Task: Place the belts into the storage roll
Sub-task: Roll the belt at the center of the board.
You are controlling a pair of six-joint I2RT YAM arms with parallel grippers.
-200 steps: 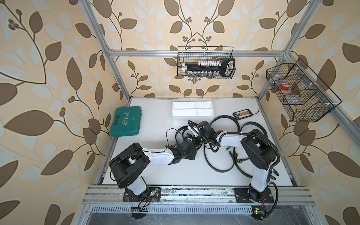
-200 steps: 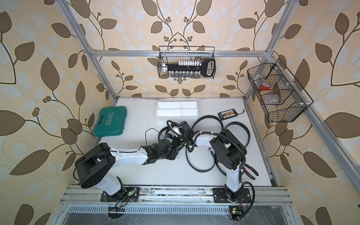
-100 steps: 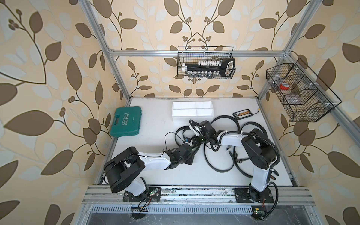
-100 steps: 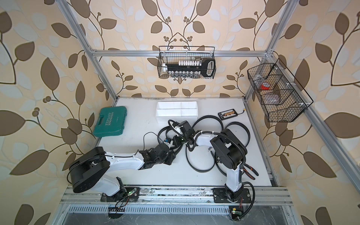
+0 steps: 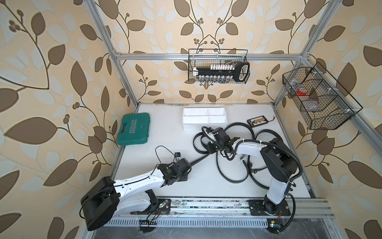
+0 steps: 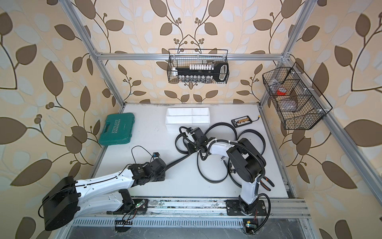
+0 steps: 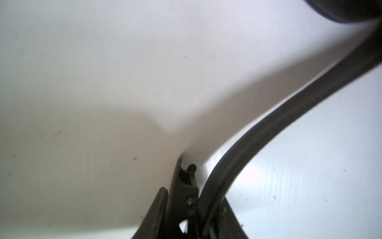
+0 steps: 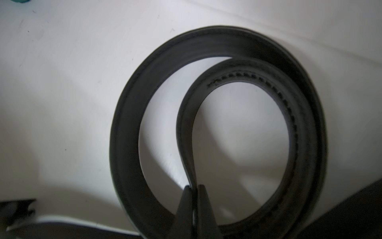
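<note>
Left gripper (image 5: 189, 166), low over the near side of the white table (image 5: 165, 132) and right of the green case (image 5: 133, 129), is clamped on one end of the stretched belt (image 5: 199, 159); the left wrist view shows the strap leaving its fingers beside what looks like the buckle. From there the strap runs taut, up and to the right, to the right gripper (image 8: 193, 189), whose fingers are pinched tight on the strap where it curls into a loose double loop on the table. Just beyond that loop, at the far centre, the storage roll (image 5: 203, 127) stands with its compartments apparently bare, so no belt is stored yet. Under and around the right arm the other belts (image 5: 232, 180) sprawl in wide overlapping rings, well short of any coil. The step in hand looks like drawing one belt out of the tangle for rolling. Done well, that probably means both grips firm and the strap flat, not twisted. The pull should stay low and even so the neighbouring rings are not dragged along, and the coil should be wound small enough for one compartment
</note>
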